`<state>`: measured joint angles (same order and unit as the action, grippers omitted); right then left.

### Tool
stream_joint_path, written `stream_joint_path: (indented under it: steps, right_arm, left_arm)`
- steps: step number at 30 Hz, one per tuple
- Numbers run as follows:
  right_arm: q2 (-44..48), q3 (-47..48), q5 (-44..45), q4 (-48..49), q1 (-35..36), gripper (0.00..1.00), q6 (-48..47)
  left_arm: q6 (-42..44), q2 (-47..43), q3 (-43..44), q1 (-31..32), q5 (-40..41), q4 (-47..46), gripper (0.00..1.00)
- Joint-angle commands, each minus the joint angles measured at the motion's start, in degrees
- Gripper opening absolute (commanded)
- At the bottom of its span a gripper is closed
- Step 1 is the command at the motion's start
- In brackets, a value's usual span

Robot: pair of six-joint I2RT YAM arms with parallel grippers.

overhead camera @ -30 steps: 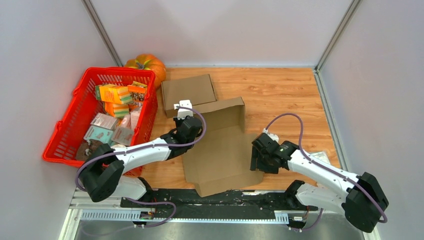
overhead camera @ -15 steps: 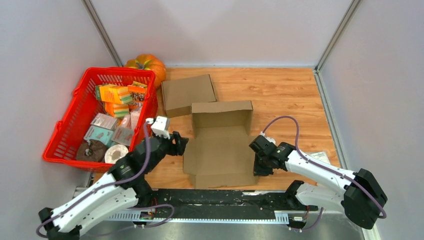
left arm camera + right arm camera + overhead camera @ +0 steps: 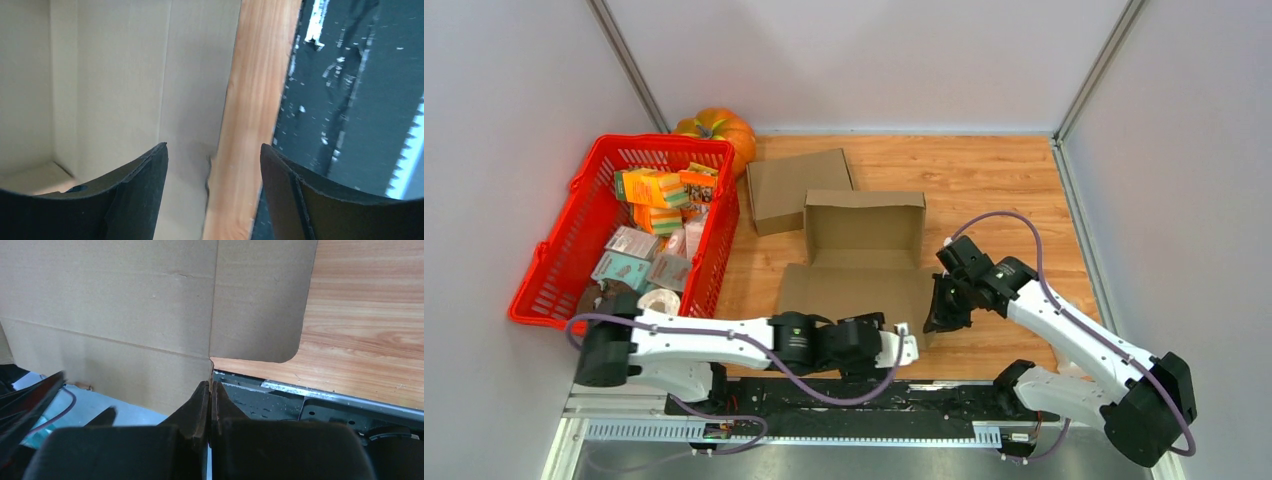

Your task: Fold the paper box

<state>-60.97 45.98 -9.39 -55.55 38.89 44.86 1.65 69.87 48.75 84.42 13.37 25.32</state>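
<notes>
The brown paper box [image 3: 854,290] lies unfolded in the middle of the wooden table, its back walls standing up [image 3: 864,205]. My right gripper [image 3: 940,316] is shut on the edge of the box's near right flap. In the right wrist view the jaws pinch the cardboard [image 3: 150,315] at its fold line, with the right gripper [image 3: 210,384] tight on it. My left gripper [image 3: 911,349] reaches along the near edge of the box and is open. In the left wrist view the left gripper [image 3: 214,152] straddles the box's edge [image 3: 125,100] and a strip of wood, holding nothing.
A second flat cardboard piece [image 3: 797,188] lies behind the box on the left. A red basket [image 3: 584,215] with several packets stands at the left, an orange pumpkin [image 3: 720,128] behind it. The black base rail [image 3: 350,100] runs along the near edge.
My left gripper let go and opened, and the arm swung from the box's left side round to its near edge. My right gripper shut on the right flap. The box shifted back and squared up.
</notes>
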Motion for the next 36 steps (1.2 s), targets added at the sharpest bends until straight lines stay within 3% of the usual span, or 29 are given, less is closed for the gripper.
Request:
stream_joint_path:
  steps: [1, 3, 6, 7, 9, 10, 11, 12, 15, 16, 18, 19, 21, 23, 26, 28, 29, 31, 34, 36]
  right_arm:
    - [0.85, 3.5, -7.48, -4.21, -3.03, 0.0, -4.78]
    - [0.94, 3.68, -10.12, -4.22, -3.74, 0.0, -4.87]
    - [1.47, 3.77, -12.75, -4.3, -4.09, 0.0, -4.43]
    - [2.34, 3.94, -13.2, -4.3, -4.79, 0.0, -4.0]
    - [3.48, 4.73, -14.25, -4.74, -6.54, 0.0, -3.9]
    - [4.71, 5.17, -14.69, -4.83, -9.33, 0.06, -4.51]
    - [5.15, 5.87, -15.56, -5.27, -11.28, 0.14, -5.22]
    - [5.68, 7.1, -16.44, -5.62, -13.56, 0.16, -6.01]
    - [6.74, 11.58, -20.05, -3.96, -22.17, 0.43, -7.59]
    - [6.57, 16.29, -19.45, -4.3, -25.41, 0.63, -8.2]
    - [6.22, 22.28, -10.87, -6.23, -27.81, 0.75, -11.28]
    - [6.13, 26.06, -6.13, -8.5, -28.26, 0.86, -12.07]
    - [6.48, 33.81, 7.24, -9.4, -28.26, 0.97, -13.3]
    - [8.75, 33.75, 16.28, -6.61, -28.26, 1.0, -13.83]
    - [10.43, 33.83, 21.14, -3.51, -28.26, 1.0, -15.24]
    - [10.96, 32.96, 21.78, -1.86, -28.17, 1.0, -17.16]
    - [11.05, 32.34, 19.87, -1.06, -28.17, 1.0, -18.05]
    - [9.91, 31.37, 15.47, -0.44, -27.47, 1.0, -22.59]
    - [10.34, 28.57, 10.27, 0.87, -22.31, 1.0, -27.53]
    - [12.79, 25.32, 5.27, 3.76, -19.22, 1.0, -30.26]
  left_arm:
    - [14.95, 8.69, 8.28, 1.88, 7.1, 2.19, 0.76]
    - [16.45, 12.72, 10.22, 2.06, 8.86, 2.1, 0.76]
    - [16.81, 19.4, 13.91, 2.06, 18.17, 2.89, 0.73]
    - [16.89, 20.65, 15.48, 2.15, 20.1, 3.59, 0.68]
    - [16.19, 22.15, 16.37, 2.15, 20.91, 3.77, 0.46]
    - [16.02, 21.98, 16.46, 2.06, 21.35, 3.34, 0.37]
    - [15.32, 21.63, 16.72, 2.06, 21.7, 3.16, 0.2]
    - [14.96, 21.02, 16.9, 2.15, 21.88, 2.98, 0.14]
    - [12.86, 20.4, 19.0, 2.15, 22.05, 3.85, 0.05]
    - [12.07, 20.22, 21.27, 2.06, 22.92, 5.34, 0.0]
    - [8.3, 19.87, 24.88, 1.54, 23.28, 7.63, 0.0]
    - [6.11, 19.96, 30.56, 0.84, 22.94, 11.9, 0.0]
    - [-3.11, 21.96, 38.48, -2.4, 20.92, 18.68, 0.0]
    - [-12.57, 24.25, 52.01, -4.96, 17.41, 29.4, 0.0]
    - [-24.27, 29.96, 69.86, -10.05, 14.51, 41.97, 0.0]
    - [-29.92, 33.57, 80.12, -16.0, 8.39, 48.21, 0.0]
    - [-36.65, 34.02, 81.66, -18.65, 6.17, 49.03, 0.0]
    - [-45.72, 33.85, 81.86, -26.01, 0.37, 48.95, 0.0]
    - [-69.07, 33.23, 77.84, -33.25, -9.56, 49.04, 0.0]
    - [-74.05, 33.06, 75.62, -37.83, -12.39, 46.76, 0.0]
